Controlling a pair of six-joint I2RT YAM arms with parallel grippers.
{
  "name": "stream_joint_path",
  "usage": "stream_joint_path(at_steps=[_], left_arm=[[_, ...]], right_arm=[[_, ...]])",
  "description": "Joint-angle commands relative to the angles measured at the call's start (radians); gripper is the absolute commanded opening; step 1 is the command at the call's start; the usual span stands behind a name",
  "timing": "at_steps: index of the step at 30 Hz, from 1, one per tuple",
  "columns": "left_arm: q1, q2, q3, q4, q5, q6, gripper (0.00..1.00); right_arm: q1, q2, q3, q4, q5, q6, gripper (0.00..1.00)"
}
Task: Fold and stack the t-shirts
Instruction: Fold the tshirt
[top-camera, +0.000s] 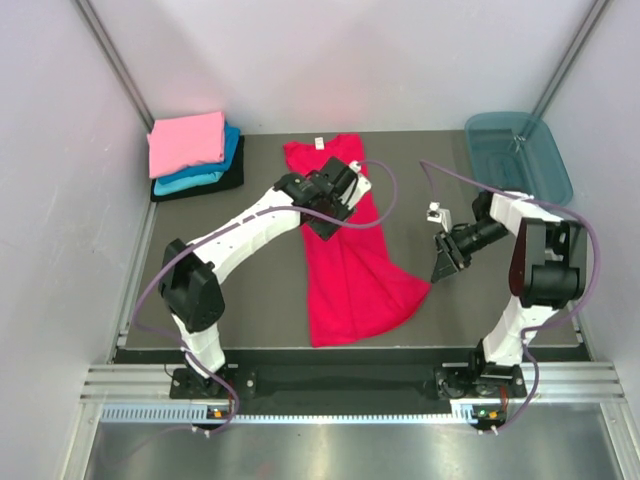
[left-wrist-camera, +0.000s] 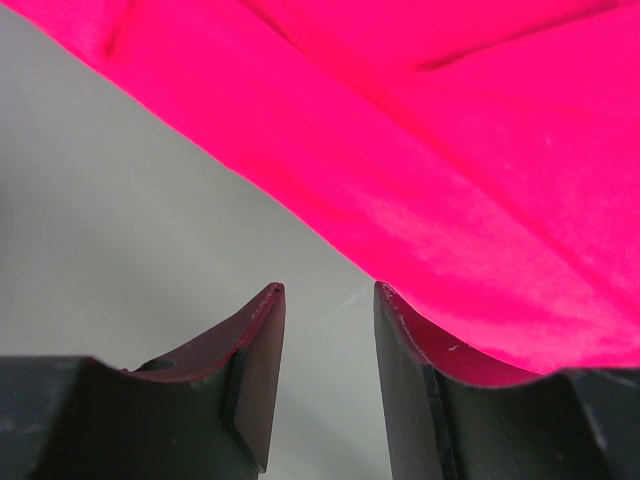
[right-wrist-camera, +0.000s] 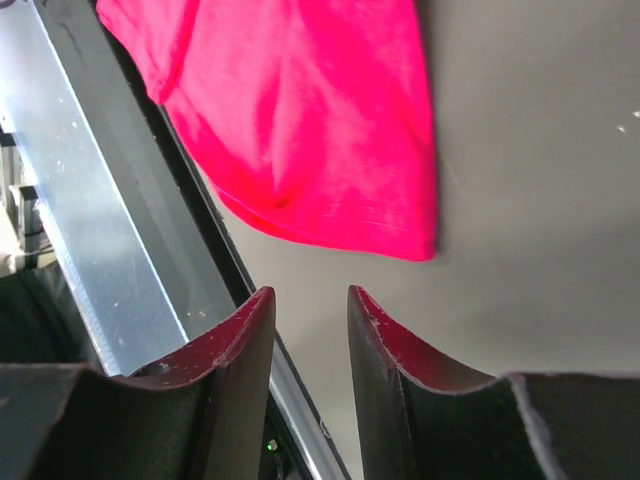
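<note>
The crimson-red t-shirt (top-camera: 345, 250) lay lengthwise down the middle of the dark table (top-camera: 250, 300), its collar end toward the far wall and its wider hem end spreading toward the near edge, the cloth already narrowed into a long strip. Taking that shirt as the landmark, three other shirts sat in a folded stack well off to its left at the far corner: the light pink t-shirt (top-camera: 186, 143) on top, the turquoise blue t-shirt (top-camera: 200, 178) under it, and the black t-shirt (top-camera: 225, 184) at the bottom, only its edge showing. The translucent teal plastic tub (top-camera: 518, 155) stood well off to the shirt's right, at the far right corner. The left gripper (top-camera: 345, 190) reached over the shirt's upper part, near the collar end; in the left wrist view its fingers (left-wrist-camera: 255, 370) stood apart with bare table showing between them, the red fabric's edge running just beyond the tips and brushing past the right-hand finger, and nothing was pinched. The right gripper (top-camera: 446, 262) hung just beside the shirt's lower right corner, not touching it in the overhead view. In the right wrist view its fingers (right-wrist-camera: 240, 350) were likewise parted, with a clear gap and grey table between them, and the red hem corner lay just ahead of the tips, apart from them. Neither claw held any cloth.
</note>
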Motion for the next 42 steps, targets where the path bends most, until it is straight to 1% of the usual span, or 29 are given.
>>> stream_joint_path(at_steps=[1, 11, 19, 20, 29, 30, 33, 34, 35, 39, 40, 42], left_arm=[[0.033, 0.012, 0.066, 0.052, -0.005, -0.016, 0.46], [0.074, 0.046, 0.113, 0.062, -0.028, -0.010, 0.45], [0.094, 0.071, 0.130, 0.064, -0.025, -0.018, 0.45], [0.099, 0.074, 0.130, 0.064, -0.025, -0.018, 0.45], [0.112, 0.080, 0.126, 0.070, -0.034, -0.018, 0.45], [0.114, 0.080, 0.126, 0.072, -0.036, -0.016, 0.46], [0.117, 0.077, 0.126, 0.072, -0.040, -0.015, 0.45], [0.118, 0.074, 0.124, 0.073, -0.040, -0.013, 0.45], [0.120, 0.071, 0.124, 0.075, -0.043, -0.013, 0.46], [0.132, 0.065, 0.118, 0.078, -0.051, -0.009, 0.45], [0.135, 0.062, 0.119, 0.081, -0.052, -0.009, 0.45], [0.143, 0.063, 0.126, 0.082, -0.056, -0.006, 0.45]], right_arm=[[-0.001, 0.036, 0.045, 0.036, 0.006, 0.003, 0.35], [0.042, 0.081, 0.039, 0.176, 0.129, 0.106, 0.35], [0.076, 0.117, 0.025, 0.193, 0.166, 0.120, 0.35], [0.106, 0.122, 0.025, 0.191, 0.166, 0.118, 0.35], [0.168, 0.145, 0.016, 0.181, 0.175, 0.123, 0.33], [0.169, 0.145, 0.013, 0.185, 0.178, 0.124, 0.32], [0.171, 0.137, 0.006, 0.197, 0.190, 0.139, 0.19], [0.172, 0.119, 0.005, 0.197, 0.192, 0.141, 0.13], [0.171, 0.102, 0.002, 0.199, 0.196, 0.144, 0.11], [0.195, -0.040, -0.004, 0.208, 0.247, 0.152, 0.08], [0.207, -0.098, 0.003, 0.201, 0.256, 0.150, 0.08], [0.263, -0.148, 0.011, 0.172, 0.279, 0.141, 0.09]])
